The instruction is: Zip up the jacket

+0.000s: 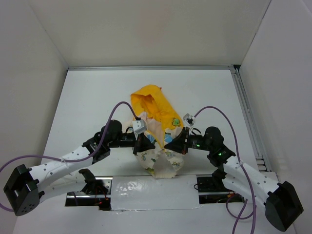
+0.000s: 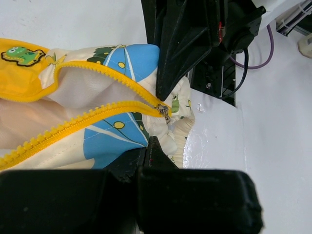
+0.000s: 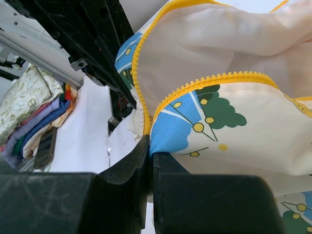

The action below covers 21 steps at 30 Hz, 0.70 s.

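The jacket [image 1: 161,158] lies mid-table with its yellow hood [image 1: 148,100] pointing away from me. Its front is open. The yellow zipper rows [image 2: 92,117] meet only at the slider [image 2: 164,112] near the bottom hem. My left gripper [image 1: 142,144] is shut on the jacket's left lower front, and its fingertips [image 2: 152,146] pinch blue-printed fabric [image 2: 109,141] just below the slider. My right gripper [image 1: 171,143] is shut on the right lower front [image 3: 195,122], its jaws closed on a fold beside the zipper teeth [image 3: 146,122]. The two grippers face each other across the zipper base.
A shiny white plate [image 1: 151,187] lies at the near edge between the arm bases. White walls enclose the table, and a rail [image 1: 248,117] runs along the right side. The right wrist view shows a stack of folded cloths [image 3: 29,112] beyond the table.
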Available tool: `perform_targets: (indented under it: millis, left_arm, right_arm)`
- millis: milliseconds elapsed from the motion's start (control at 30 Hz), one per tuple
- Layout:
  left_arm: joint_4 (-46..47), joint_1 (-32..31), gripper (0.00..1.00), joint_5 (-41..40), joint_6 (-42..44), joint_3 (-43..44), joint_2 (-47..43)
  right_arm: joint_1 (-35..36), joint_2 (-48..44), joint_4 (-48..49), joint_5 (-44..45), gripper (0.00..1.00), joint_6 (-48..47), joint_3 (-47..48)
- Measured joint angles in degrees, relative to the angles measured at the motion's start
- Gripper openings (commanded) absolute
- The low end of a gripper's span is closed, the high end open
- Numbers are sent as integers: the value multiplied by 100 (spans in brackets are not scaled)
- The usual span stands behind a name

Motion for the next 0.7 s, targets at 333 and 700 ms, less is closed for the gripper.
perform_targets:
  millis: [333, 700]
  left_arm:
    - [118, 13, 0, 79, -2, 0, 175]
    - [101, 35, 51, 175, -87, 31, 184]
  right_arm:
    - [0, 42, 393, 2, 0, 249, 0]
    - [2, 184, 662, -7, 0, 415, 0]
